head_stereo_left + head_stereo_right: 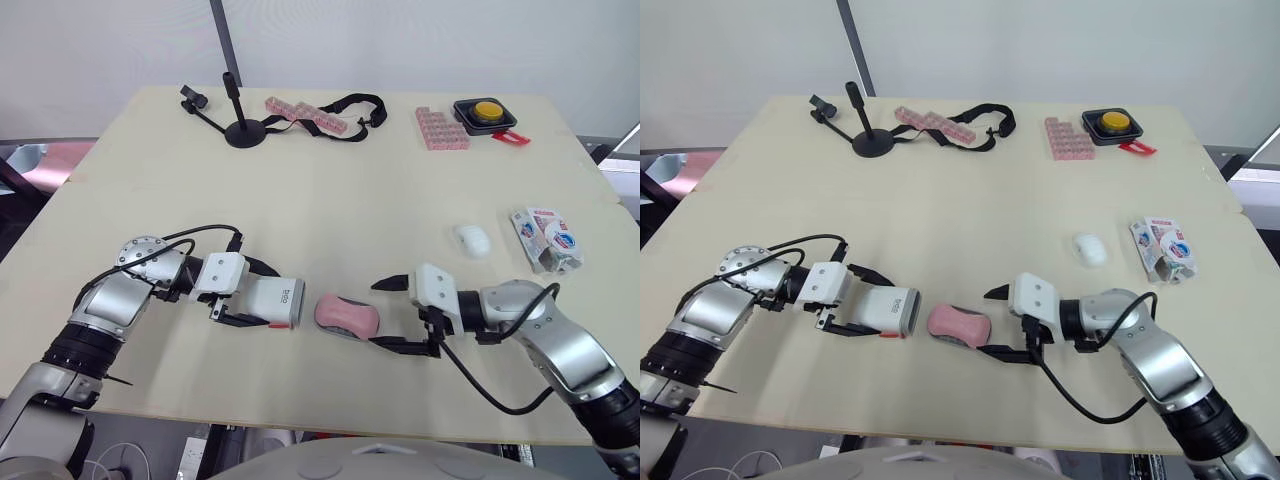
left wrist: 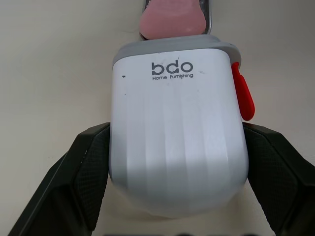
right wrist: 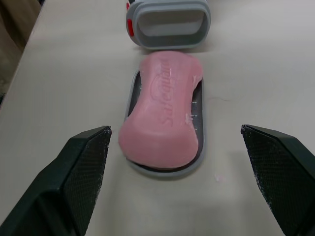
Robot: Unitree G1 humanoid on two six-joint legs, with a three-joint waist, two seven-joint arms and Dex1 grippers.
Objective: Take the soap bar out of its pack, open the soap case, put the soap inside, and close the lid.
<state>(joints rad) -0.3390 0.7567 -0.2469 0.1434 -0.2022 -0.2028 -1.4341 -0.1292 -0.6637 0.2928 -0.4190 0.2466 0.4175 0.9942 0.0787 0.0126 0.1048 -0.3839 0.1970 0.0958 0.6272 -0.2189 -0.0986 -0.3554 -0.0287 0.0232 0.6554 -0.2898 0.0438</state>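
left jaws: clenched on the white soap case point(image 1: 272, 301), one finger on each long side, red tab point(image 2: 243, 93) next to one finger; open grey-rimmed mouth points away from the jaws
right jaws: released, spread wide, nothing between them
pink soap bar point(image 1: 347, 315) is out of its pack, lying on the grey tray point(image 3: 199, 147) on the tabletop point(image 1: 330, 190), between the two sets of jaws: just past the case mouth and just ahead of the right fingertips, not touching them
torn soap pack point(image 1: 546, 240) and a white oval object point(image 1: 472, 239) lie well behind the right jaws, out to the side
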